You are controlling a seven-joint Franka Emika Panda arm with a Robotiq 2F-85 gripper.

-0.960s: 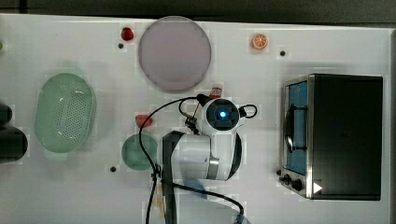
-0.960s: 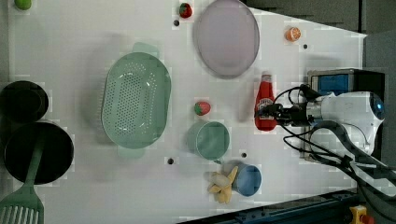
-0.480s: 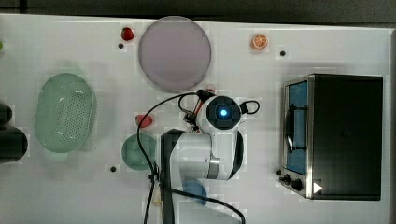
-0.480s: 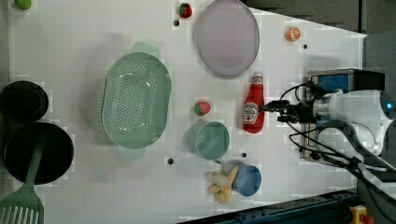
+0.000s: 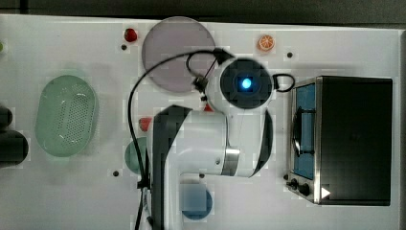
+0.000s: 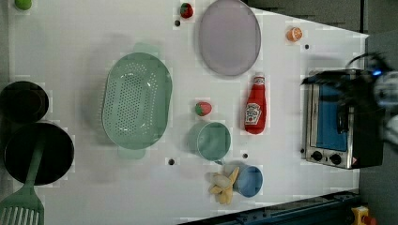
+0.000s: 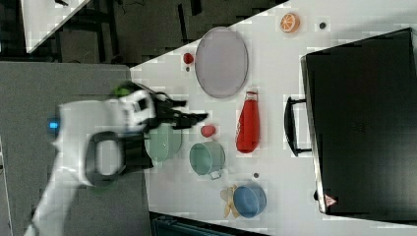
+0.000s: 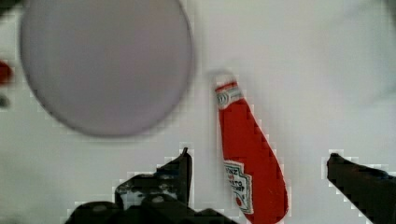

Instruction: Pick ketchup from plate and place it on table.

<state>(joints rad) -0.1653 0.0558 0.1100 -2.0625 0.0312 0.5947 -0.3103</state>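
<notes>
Already the ketchup [image 8: 250, 163] lies flat on the white surface [image 6: 94, 197], off the plate [image 8: 105, 65] and just beside its rim, cap end toward the plate. The tool [image 8: 261, 184] hangs above it with its fingers [image 8: 180, 175] spread wide to either side of the bottle's fat end, gripping nothing and touching nothing. Seen from the tool, the bottle runs straight ahead between the fingers, and the plate sits ahead and off to one side, empty.

By the look of it the placing is done, so the step in hand is the retreat. To do it well, lift straight away from the bottle with the fingers held wide, so neither brushes the label or sets the bottle rolling; it lies on its rounded side and would likely roll with a light nudge. Avoid any sideways drift until the fingers are well above the bottle. In the left view the ketchup [image 6: 256, 110] has a green cup [image 6: 213, 140] and a small strawberry [image 6: 203, 108] near it, and the toaster oven [image 6: 335, 122] lies on the other side, so a rising path seems safer than a sweeping one.
</notes>
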